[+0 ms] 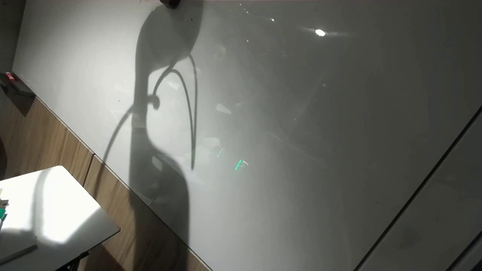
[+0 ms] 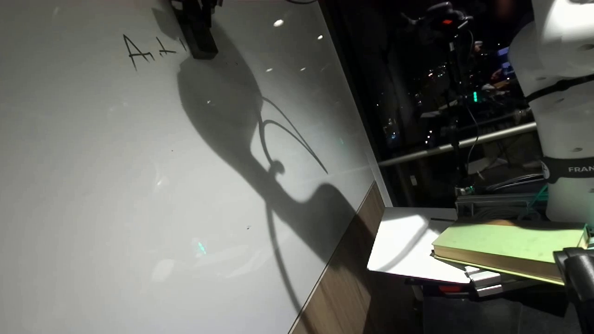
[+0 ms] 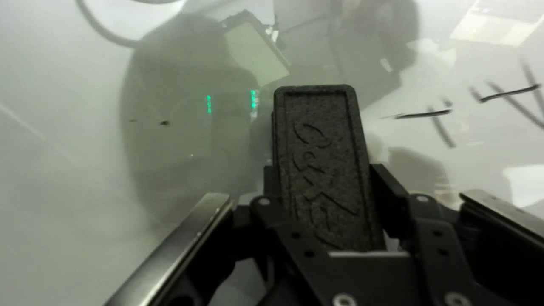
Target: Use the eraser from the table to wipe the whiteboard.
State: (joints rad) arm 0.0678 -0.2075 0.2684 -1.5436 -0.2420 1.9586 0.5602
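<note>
Eraser [image 3: 321,140] in the gripper [image 3: 326,182], held at the whiteboard [image 3: 63,182] beside pen strokes [image 3: 425,114].
Jaws parted by the eraser's width, one finger against each long side, block clamped between; its far end sticks out past the fingertips, script-like lines on its face. Strokes lie just to its right in the wrist view; in an exterior view they include a letter A [image 2: 139,55], near the eraser's visible end. Eraser-to-board contact: cannot tell. Broad shadow [image 2: 222,102] with thin looping lines on the board, both exterior views. Below the board's edge, wood-grain panelling [image 1: 56,131]; in front of it the white table [image 1: 67,210], well apart from the eraser. Green book-like block [image 2: 506,246] overlaps the table in an exterior view.
</note>
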